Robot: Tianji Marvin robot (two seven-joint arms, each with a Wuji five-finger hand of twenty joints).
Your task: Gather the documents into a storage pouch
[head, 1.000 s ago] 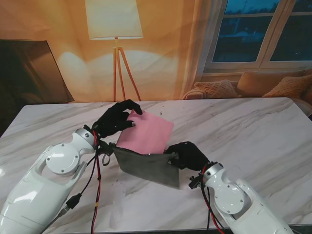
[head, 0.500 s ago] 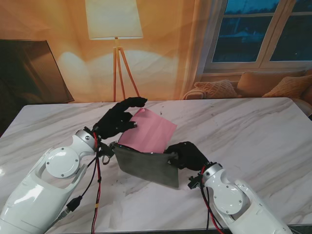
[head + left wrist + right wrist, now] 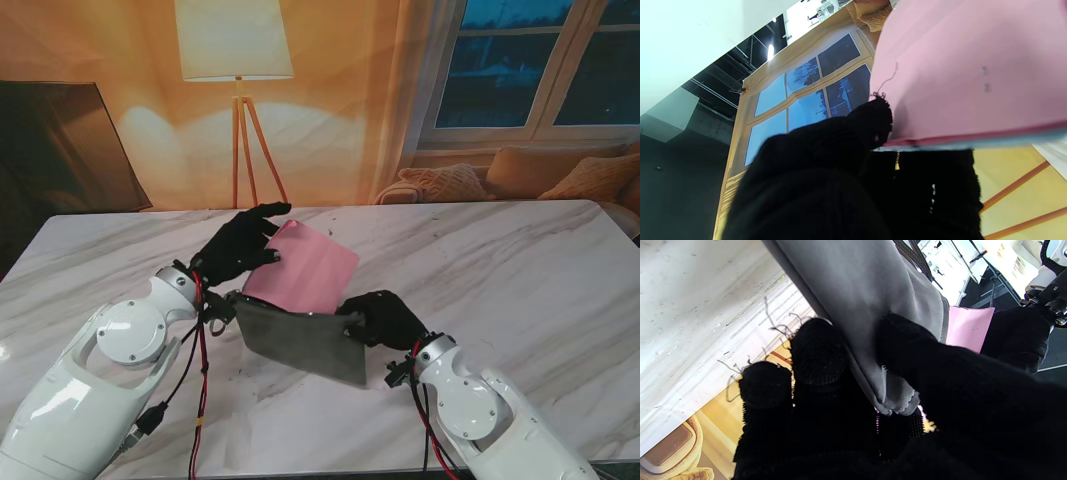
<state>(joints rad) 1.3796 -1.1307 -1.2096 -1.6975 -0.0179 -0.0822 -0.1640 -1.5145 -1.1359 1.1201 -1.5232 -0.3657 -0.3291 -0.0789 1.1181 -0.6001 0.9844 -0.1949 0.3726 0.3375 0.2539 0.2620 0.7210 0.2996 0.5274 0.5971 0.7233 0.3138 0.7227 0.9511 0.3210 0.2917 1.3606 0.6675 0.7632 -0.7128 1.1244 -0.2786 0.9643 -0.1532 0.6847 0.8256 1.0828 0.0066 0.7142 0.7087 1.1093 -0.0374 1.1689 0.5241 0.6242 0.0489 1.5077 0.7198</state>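
While right hand (image 3: 383,318) pinches grey pouch (image 3: 300,340) corner, left hand (image 3: 236,247) closes on pink document (image 3: 303,268), lower edge inside pouch, mid-table (image 3: 520,260).

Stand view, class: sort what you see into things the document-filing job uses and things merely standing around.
Used in the job:
pink document
grey pouch
left hand, closing on the document
right hand, holding the pouch's edge

Merely around:
floor lamp
cushions
window

Your stand camera overlooks the white marble table (image 3: 520,260); both close wrist cameras share the pink paper sheet (image 3: 967,66) above it.
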